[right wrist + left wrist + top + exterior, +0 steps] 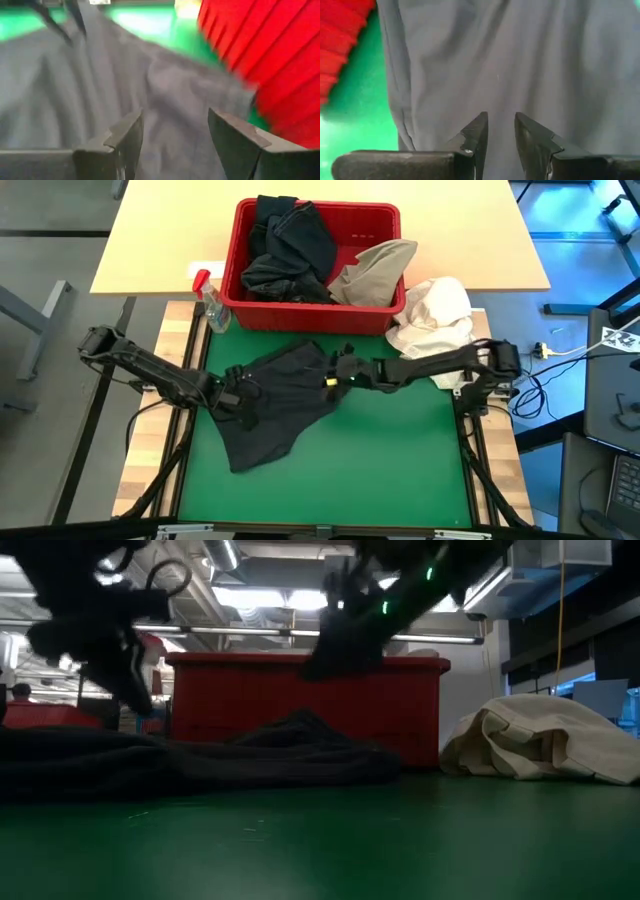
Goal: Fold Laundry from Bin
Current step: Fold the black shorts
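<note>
A dark charcoal garment (275, 405) lies crumpled on the green mat (390, 460), just in front of the red bin (300, 317). My left gripper (238, 395) hangs over the garment's left part, its fingers (477, 130) a narrow gap apart with nothing between them. My right gripper (345, 368) hovers open above the garment's far right part, close to the bin's front wall (260, 55). In the low view both grippers (135, 690) (335, 655) stand clear above the flat-lying garment (250, 755). More dark laundry (290, 245) and a khaki piece (375, 270) sit in the bin.
A white cloth bundle (435, 315) lies at the mat's far right corner beside the bin. A small clear spray bottle with a red top (210, 302) stands by the bin's left end. The near edge of the mat is bare green.
</note>
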Robot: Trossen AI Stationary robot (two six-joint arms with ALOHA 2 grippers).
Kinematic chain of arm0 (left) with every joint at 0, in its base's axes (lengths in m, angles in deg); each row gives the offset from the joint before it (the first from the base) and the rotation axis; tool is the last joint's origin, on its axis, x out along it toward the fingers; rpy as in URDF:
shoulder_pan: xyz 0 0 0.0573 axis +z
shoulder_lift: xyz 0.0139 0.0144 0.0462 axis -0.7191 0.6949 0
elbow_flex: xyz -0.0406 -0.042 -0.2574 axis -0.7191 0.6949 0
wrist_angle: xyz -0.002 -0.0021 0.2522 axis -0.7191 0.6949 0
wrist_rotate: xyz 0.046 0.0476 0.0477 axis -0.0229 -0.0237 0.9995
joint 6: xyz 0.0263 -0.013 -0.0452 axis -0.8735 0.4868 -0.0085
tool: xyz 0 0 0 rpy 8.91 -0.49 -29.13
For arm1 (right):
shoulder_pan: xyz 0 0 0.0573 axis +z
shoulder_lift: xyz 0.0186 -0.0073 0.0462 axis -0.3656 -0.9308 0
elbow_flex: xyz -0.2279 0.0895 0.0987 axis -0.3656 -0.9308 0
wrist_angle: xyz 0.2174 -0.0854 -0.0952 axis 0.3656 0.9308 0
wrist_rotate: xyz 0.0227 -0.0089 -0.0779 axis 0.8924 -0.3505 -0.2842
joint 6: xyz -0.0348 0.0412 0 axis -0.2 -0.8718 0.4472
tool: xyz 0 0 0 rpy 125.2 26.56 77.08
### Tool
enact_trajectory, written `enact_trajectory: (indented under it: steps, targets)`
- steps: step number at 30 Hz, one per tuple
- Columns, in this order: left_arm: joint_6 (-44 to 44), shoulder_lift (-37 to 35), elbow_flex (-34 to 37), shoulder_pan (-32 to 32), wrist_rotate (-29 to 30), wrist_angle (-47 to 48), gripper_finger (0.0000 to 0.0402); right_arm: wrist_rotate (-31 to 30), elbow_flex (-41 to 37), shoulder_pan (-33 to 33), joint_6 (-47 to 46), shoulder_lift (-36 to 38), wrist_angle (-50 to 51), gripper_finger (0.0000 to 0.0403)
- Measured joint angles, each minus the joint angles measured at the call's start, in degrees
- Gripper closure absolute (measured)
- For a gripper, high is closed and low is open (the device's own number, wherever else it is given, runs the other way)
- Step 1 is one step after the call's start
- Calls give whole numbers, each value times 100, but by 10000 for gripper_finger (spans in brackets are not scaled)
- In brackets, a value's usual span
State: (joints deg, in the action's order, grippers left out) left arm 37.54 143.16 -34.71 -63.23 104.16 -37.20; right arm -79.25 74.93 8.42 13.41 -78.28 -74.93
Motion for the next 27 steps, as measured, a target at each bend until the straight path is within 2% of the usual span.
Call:
enact_trajectory:
  steps: [3, 7, 15, 20, 24, 27]
  targets:
    - [257, 0, 392, -1, -224, -311, 310, 128, -65, -204, -88, -434, 421, 180]
    - [426, 2, 846, -1, -650, -564, 310, 108, -81, -222, -128, -654, 1412, 180]
    - [522, -17, 1191, -1, -954, -649, 310, 31, -345, 756, -1068, -432, 2628, 180]
    - [163, -1, 797, -7, -1344, -476, 310, 148, -386, 1680, -1362, -189, 3367, 180]
    - [-214, -2, 66, -8, -1408, -291, 310, 153, -380, 2168, -1023, 271, 4220, 180]
    - [-577, -5, -516, -3, -1327, 25, 310, -417, -98, 2203, -636, 852, 4731, 180]
